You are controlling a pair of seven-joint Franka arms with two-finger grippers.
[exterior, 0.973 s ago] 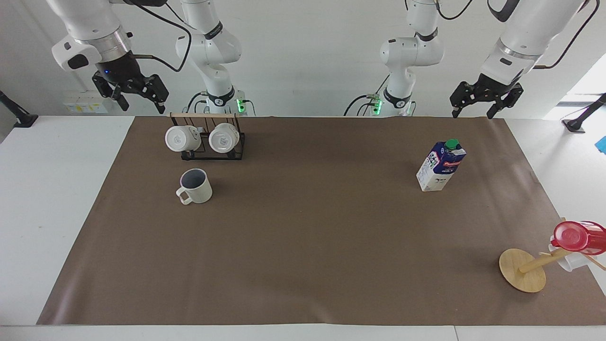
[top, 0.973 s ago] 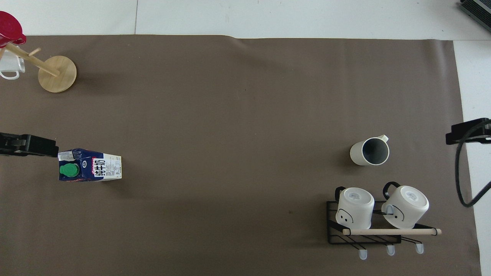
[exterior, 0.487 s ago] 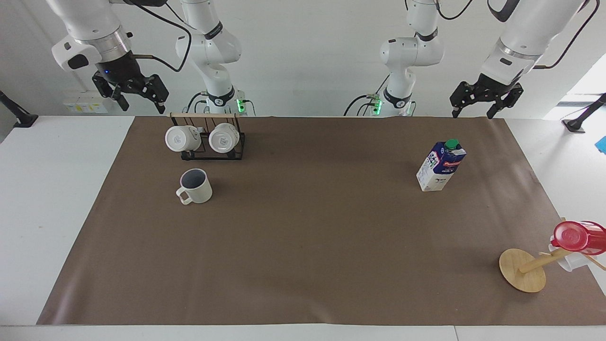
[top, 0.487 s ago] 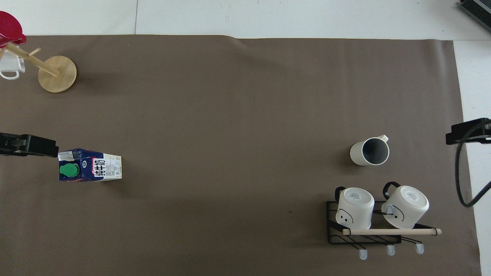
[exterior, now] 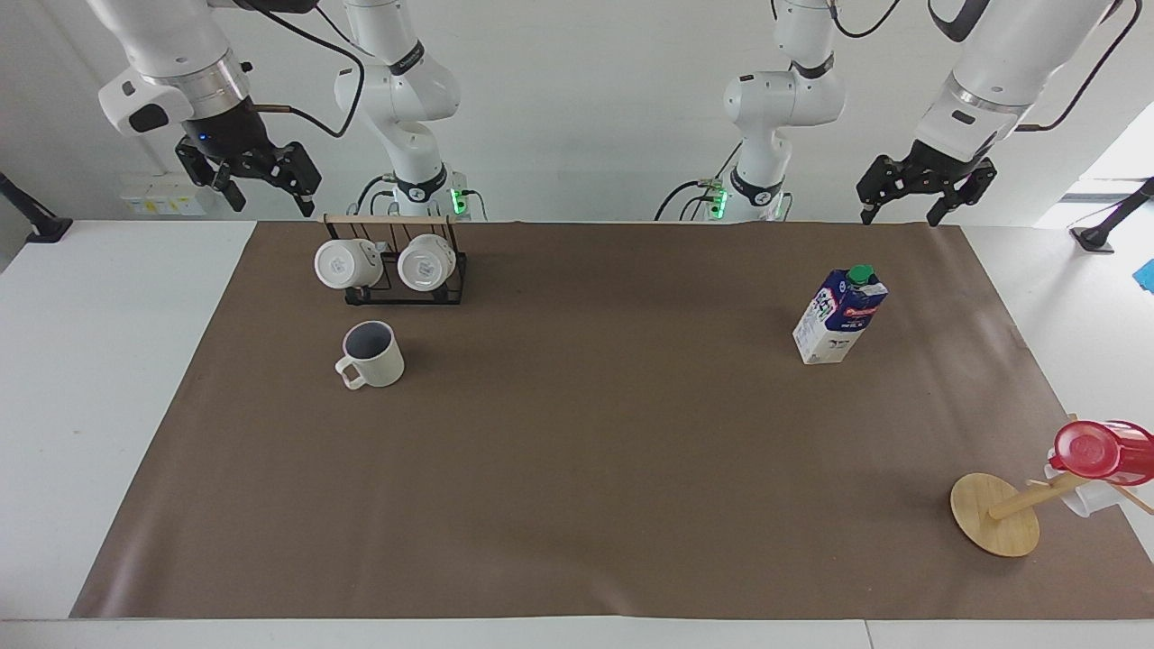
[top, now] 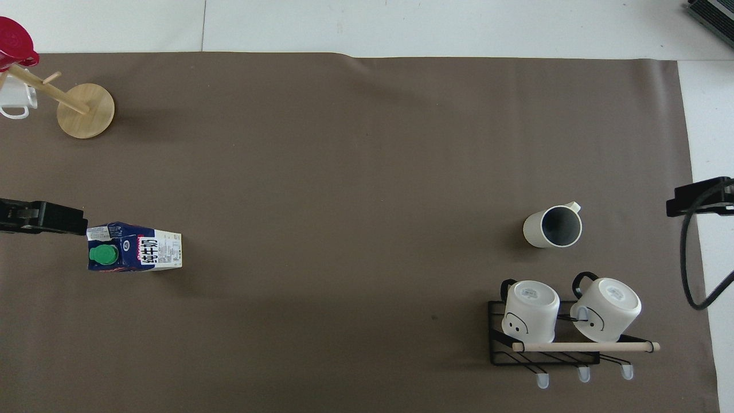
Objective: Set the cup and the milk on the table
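The cup [exterior: 374, 353] [top: 553, 227], cream-white with a dark grey inside, stands upright on the brown sheet of the table [exterior: 586, 469], just farther from the robots than the mug rack. The milk [exterior: 838, 315] [top: 135, 248], a blue and white carton with a green cap, stands upright toward the left arm's end. My right gripper [exterior: 270, 198] [top: 699, 197] hangs open and empty high over the right arm's end of the table. My left gripper [exterior: 902, 214] [top: 43, 217] hangs open and empty high over the left arm's end, clear of the carton.
A black wire rack [exterior: 392, 287] [top: 504, 355] with a wooden bar holds two white mugs near the right arm's base. A wooden mug tree [exterior: 996, 516] [top: 86, 103] carrying a red cup [exterior: 1100, 451] [top: 14, 46] stands at the corner farthest from the right arm's base.
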